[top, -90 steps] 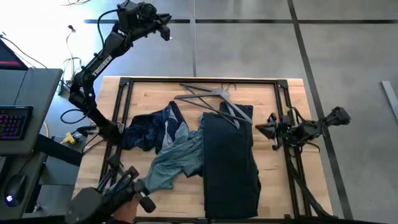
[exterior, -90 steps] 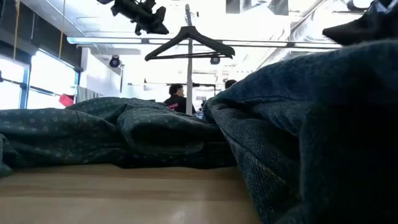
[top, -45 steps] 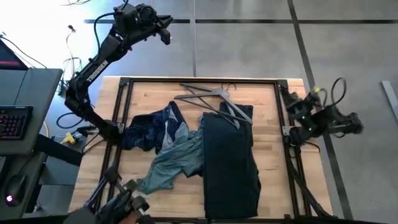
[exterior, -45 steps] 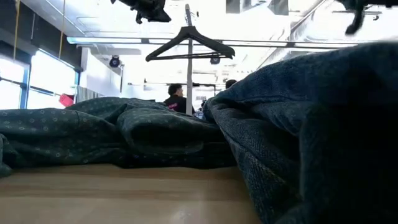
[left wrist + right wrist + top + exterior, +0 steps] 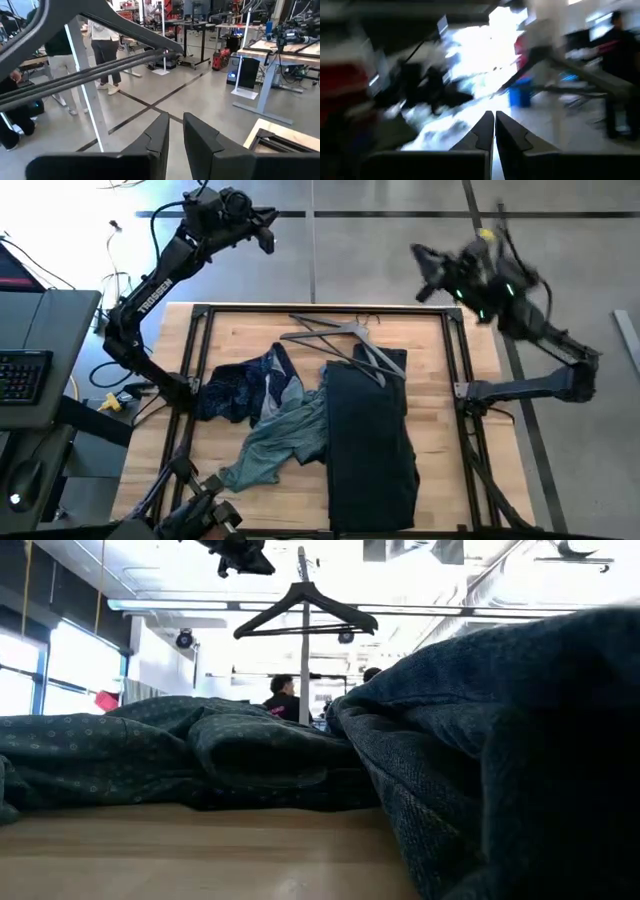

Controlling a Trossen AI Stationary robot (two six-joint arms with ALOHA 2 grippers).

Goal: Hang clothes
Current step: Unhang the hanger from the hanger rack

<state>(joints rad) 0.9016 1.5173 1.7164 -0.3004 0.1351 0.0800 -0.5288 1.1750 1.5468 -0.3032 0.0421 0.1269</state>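
Since half a second ago the right gripper [image 5: 418, 257] has swung up from beside the table's right edge to the upper right of the high view, beyond the table's far rim; its wrist view is smeared by motion, yet its two dark fingers [image 5: 507, 134] show pressed nearly together with nothing between them. Meanwhile the left gripper [image 5: 268, 228] sits where it was, at the upper left of the high view past the far edge of the light wooden table [image 5: 440, 498], its fingers [image 5: 159, 131] a narrow slit apart and empty. All three garments lie where they were on the table: the large black trouser-like piece [image 5: 372, 442] runs lengthwise through the centre right, the navy finely dotted shirt [image 5: 243, 385] is crumpled at centre left, and the teal grey-green shirt [image 5: 278, 442] spreads below it, touching both. A thin dark grey triangular hanger [image 5: 335, 338] lies at the upper centre, its lower end over the top of the black piece. In the low view another dark hanger [image 5: 305, 610] hangs on a rail at the top centre.
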